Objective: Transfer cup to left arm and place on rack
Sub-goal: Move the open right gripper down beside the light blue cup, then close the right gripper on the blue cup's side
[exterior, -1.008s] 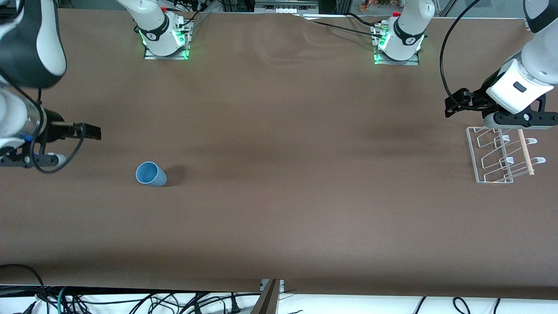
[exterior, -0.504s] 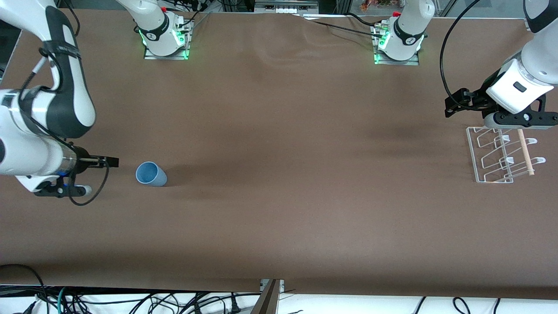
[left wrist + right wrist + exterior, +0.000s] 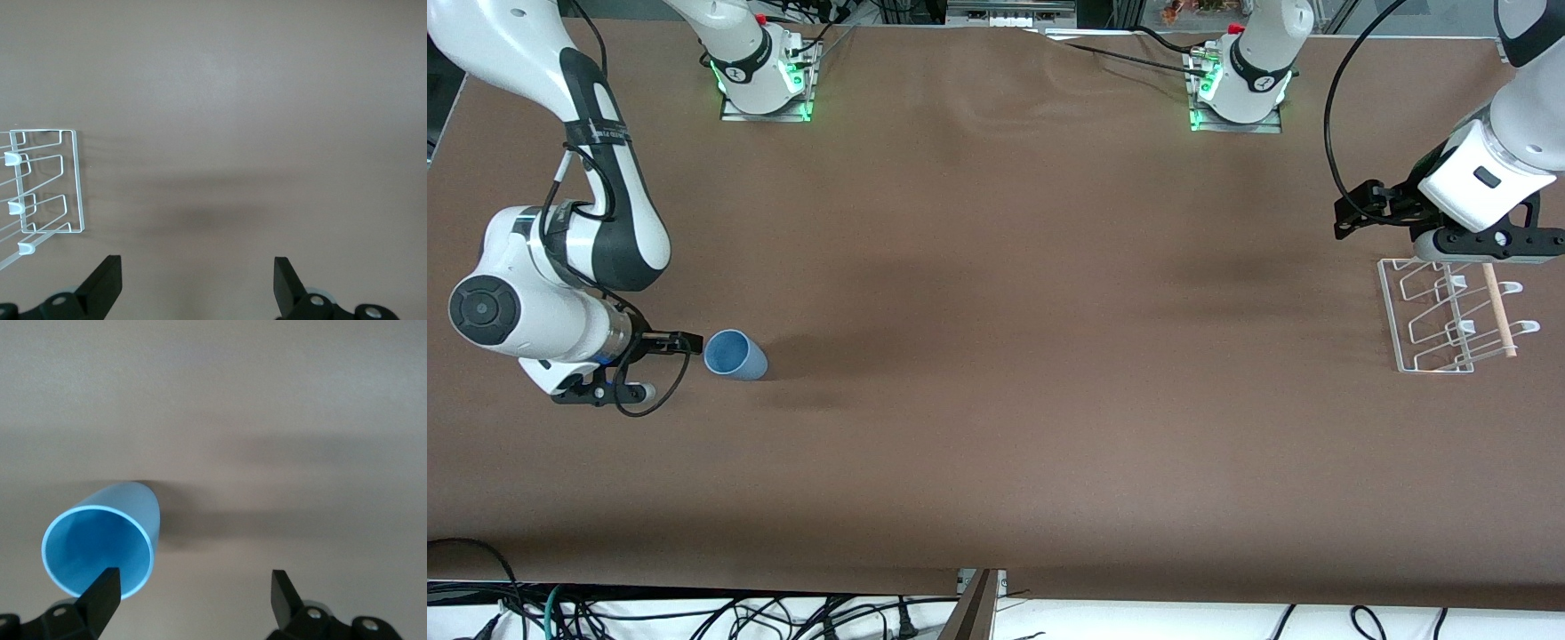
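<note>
The light-blue cup (image 3: 735,355) stands upright on the brown table, toward the right arm's end, its mouth facing up. That gripper is low and open, just short of the cup's rim. In the right wrist view the cup (image 3: 100,543) sits off to one side, one fingertip (image 3: 103,590) overlapping its rim, and bare table shows between the fingers of the right gripper (image 3: 197,597). The white wire rack (image 3: 1390,313) with its wooden dowel (image 3: 1497,311) stands at the left arm's end. My left gripper (image 3: 1348,218) hangs open and empty beside the rack (image 3: 75,183).
Both arm bases (image 3: 765,80) (image 3: 1238,89) with green lights stand along the table's back edge. A black cable (image 3: 1329,133) loops by the left arm. The table's front edge (image 3: 978,576) has loose cables below it.
My right arm has swung in and come down, bringing its open gripper up to the cup's mouth. The cup, the rack and the left arm have not moved.
</note>
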`<state>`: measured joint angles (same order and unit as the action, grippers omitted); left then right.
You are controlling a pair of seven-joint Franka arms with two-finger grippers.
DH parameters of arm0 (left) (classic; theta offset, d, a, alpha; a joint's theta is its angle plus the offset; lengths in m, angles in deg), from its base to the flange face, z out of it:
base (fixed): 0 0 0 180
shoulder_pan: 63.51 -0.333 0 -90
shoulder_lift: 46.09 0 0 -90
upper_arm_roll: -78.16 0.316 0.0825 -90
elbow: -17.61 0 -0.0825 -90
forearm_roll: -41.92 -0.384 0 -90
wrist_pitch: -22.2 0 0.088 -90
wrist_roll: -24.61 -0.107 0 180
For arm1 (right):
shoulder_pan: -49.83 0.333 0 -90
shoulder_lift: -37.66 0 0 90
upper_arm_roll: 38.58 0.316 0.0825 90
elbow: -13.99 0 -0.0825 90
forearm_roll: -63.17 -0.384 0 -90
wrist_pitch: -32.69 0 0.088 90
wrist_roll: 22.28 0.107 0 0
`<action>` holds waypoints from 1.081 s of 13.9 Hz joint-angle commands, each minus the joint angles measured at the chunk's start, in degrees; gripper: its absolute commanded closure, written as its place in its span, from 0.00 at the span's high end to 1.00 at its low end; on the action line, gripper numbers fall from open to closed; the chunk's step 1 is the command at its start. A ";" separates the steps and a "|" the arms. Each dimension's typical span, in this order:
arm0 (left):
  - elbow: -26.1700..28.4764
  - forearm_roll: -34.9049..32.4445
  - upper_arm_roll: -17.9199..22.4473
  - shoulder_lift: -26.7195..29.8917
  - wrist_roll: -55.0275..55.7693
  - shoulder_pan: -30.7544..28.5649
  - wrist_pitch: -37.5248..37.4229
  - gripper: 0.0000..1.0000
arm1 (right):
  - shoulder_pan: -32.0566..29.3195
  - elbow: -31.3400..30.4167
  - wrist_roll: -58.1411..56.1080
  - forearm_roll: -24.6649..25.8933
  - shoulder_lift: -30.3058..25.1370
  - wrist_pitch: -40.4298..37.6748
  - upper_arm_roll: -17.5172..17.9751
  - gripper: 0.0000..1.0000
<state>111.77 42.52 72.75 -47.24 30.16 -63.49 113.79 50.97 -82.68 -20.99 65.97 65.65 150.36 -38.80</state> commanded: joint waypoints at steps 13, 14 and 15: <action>-0.65 0.54 -0.21 0.36 -0.89 -0.37 -0.98 1.00 | 0.27 -10.37 0.38 -4.57 -1.10 10.12 1.54 0.21; -0.65 0.54 -0.21 0.36 -0.89 -0.37 -0.98 1.00 | 0.44 -10.11 0.38 -4.57 -1.10 10.12 1.54 0.14; -0.65 0.54 -0.21 0.36 -0.89 -0.37 -0.98 1.00 | 0.44 -9.94 0.21 -4.57 -1.10 10.12 1.54 0.07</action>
<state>111.78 42.52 72.74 -47.24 30.16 -63.49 113.79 51.34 -91.76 -20.76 62.20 65.65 160.09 -37.58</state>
